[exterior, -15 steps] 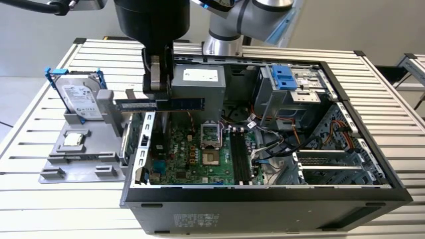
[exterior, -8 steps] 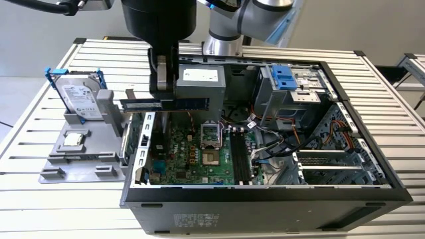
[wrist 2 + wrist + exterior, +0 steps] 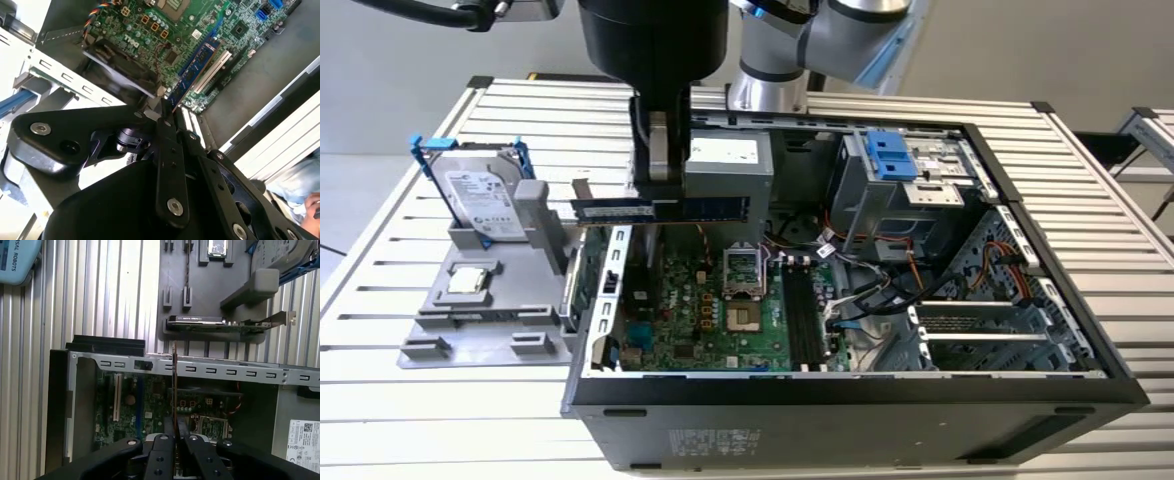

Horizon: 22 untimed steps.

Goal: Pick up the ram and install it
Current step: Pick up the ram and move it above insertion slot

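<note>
The ram (image 3: 714, 207) is a long dark-blue stick held level above the back left corner of the open computer case (image 3: 854, 392). My gripper (image 3: 660, 195) comes down from above and is shut on it near its middle. In the second wrist view the ram (image 3: 197, 67) reaches out from the gripper (image 3: 166, 111) over the green motherboard (image 3: 150, 30). The first wrist view has the ram (image 3: 174, 385) edge-on as a thin line rising from the gripper (image 3: 175, 432). The black memory slots (image 3: 801, 320) lie on the motherboard (image 3: 707, 325), lower and toward the exterior view's right.
A grey holder (image 3: 480, 300) stands at the exterior view's left with a silver hard drive (image 3: 480, 195) in a blue frame. A green expansion card (image 3: 220, 322) with metal bracket stands on its edge. Cables and drive bays (image 3: 907, 170) fill the case's right part. A person's hand (image 3: 310, 202) is nearby.
</note>
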{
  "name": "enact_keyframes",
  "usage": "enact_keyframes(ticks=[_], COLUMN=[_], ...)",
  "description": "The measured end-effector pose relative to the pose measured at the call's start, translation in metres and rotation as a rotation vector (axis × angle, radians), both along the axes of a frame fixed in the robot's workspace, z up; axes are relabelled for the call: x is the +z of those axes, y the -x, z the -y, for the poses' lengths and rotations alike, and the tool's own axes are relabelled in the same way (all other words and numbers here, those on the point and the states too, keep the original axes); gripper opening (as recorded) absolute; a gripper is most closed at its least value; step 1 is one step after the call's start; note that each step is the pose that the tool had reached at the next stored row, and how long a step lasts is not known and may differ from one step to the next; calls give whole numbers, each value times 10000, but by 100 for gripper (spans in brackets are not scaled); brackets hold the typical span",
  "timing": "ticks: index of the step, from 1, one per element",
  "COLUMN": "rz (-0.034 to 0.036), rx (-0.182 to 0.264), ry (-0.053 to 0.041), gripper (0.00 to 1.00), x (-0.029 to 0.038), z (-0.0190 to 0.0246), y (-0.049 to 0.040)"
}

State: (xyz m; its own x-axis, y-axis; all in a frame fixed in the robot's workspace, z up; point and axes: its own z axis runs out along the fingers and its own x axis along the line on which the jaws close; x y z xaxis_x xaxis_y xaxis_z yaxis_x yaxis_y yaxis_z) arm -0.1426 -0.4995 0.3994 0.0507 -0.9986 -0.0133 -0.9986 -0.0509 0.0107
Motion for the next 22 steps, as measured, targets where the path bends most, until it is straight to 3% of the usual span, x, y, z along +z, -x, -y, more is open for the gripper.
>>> enact_keyframes(ticks=[10, 22], rz=[1, 0], rx=[0, -9], ry=[0, 1], gripper=[0, 0], x=[2, 3], z=[0, 0], y=[-141, -394])
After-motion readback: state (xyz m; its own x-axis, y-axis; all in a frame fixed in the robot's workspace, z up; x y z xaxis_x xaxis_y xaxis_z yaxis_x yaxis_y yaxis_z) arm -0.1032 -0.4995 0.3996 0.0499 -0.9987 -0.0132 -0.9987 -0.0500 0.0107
